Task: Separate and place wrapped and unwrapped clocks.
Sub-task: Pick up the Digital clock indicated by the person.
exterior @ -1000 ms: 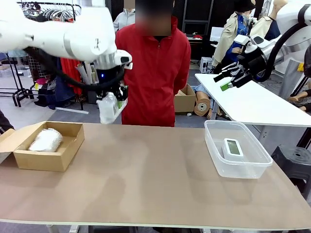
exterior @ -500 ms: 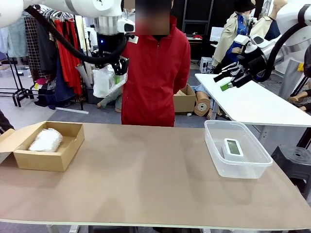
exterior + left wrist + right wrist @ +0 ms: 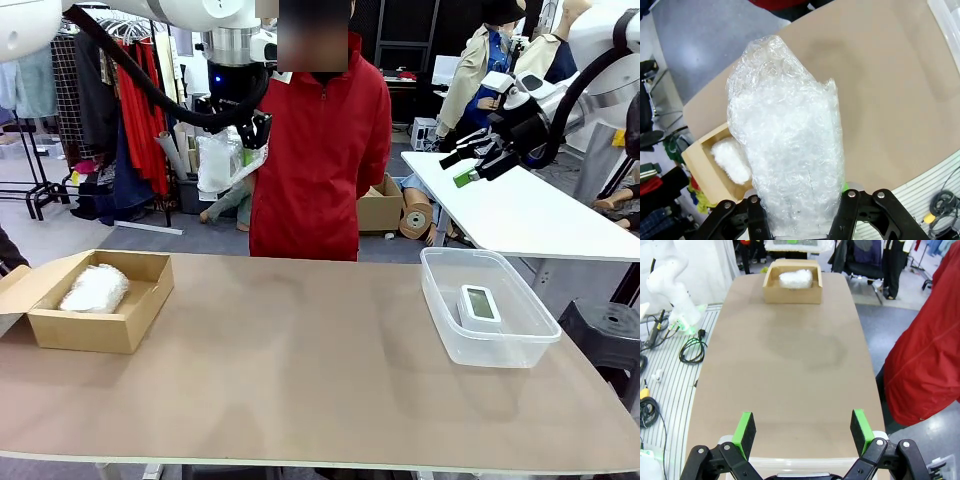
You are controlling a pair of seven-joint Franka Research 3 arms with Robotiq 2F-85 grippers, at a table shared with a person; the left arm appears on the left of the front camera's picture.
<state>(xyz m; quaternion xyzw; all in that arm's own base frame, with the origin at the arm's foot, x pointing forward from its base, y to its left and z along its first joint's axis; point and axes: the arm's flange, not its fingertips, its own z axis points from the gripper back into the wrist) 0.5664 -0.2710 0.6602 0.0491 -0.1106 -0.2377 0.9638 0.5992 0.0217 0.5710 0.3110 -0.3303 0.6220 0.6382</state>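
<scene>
Hanging high above the far left part of the table (image 3: pixel 300 350), the left gripper (image 3: pixel 238 135) has its jaws clamped on a wrapped clock (image 3: pixel 220 160), an oblong bundle of white crinkly bubble-wrap held roughly upright in the air in front of the person in a red jacket (image 3: pixel 320 150). In the left wrist view the same bundle (image 3: pixel 787 155) rises from between the black fingers (image 3: pixel 760 220) toward 12 o'clock, with the cardboard box (image 3: pixel 707 167) below it at about 8 o'clock.

A second wrapped clock (image 3: pixel 95 288) lies inside the brown cardboard box (image 3: pixel 100 330), which sits open at the table's left end, at about 9 o'clock from the table's centre. In the right wrist view this box (image 3: pixel 792 290) and its bundle (image 3: pixel 796 278) appear at 12 o'clock, at the far end of the tabletop.

The unwrapped clock (image 3: pixel 479 303), small, white and rounded with a grey screen, rests flat on the bottom of the clear plastic tub (image 3: pixel 440 290), at about 3 o'clock from the table's centre.

The right gripper (image 3: pixel 470 165) is held aloft beyond the tub, at about 1 o'clock, well apart from it. Its jaws stand wide with nothing between the green pads (image 3: pixel 746 429).
</scene>
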